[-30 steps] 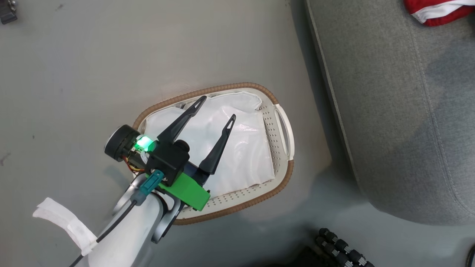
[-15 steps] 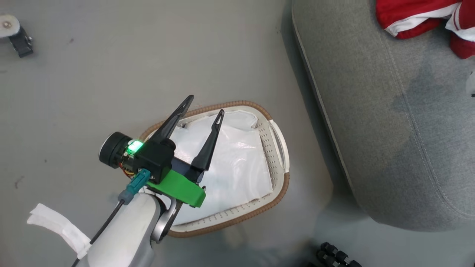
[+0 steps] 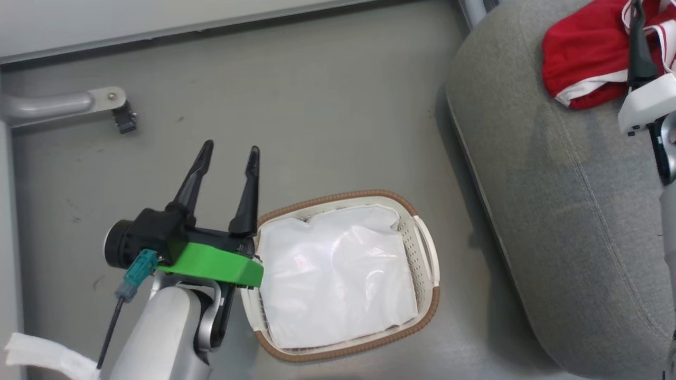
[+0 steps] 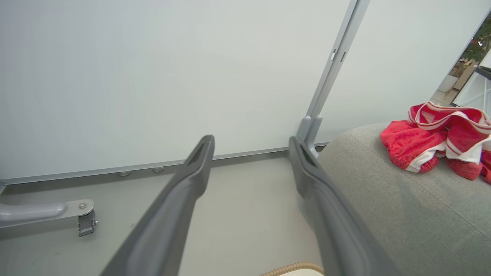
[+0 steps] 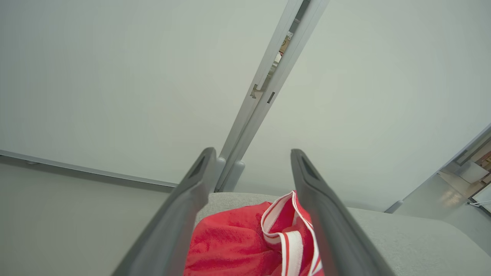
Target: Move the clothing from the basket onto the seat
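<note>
While the left gripper [image 3: 231, 149] and right gripper [image 5: 253, 153] gape empty, clothing [image 3: 586, 58] lies on the seat [image 3: 570, 184], a liner [image 3: 332, 279] in the basket [image 3: 425, 253].

Plastic, cloth and metal, mostly matt

The basket [image 3: 424, 248] is perforated cream plastic with a brown woven-look rim, and the white liner sheet [image 3: 338, 279] in it is glossy and crinkled. At its three o'clock, the seat [image 3: 570, 211] is matt grey woven cloth, and the clothing [image 3: 581, 63] on it is soft, nubbly red fabric. The left gripper [image 3: 231, 148] is matt dark plastic, and its green bracket [image 3: 211, 262] is smooth.
</note>
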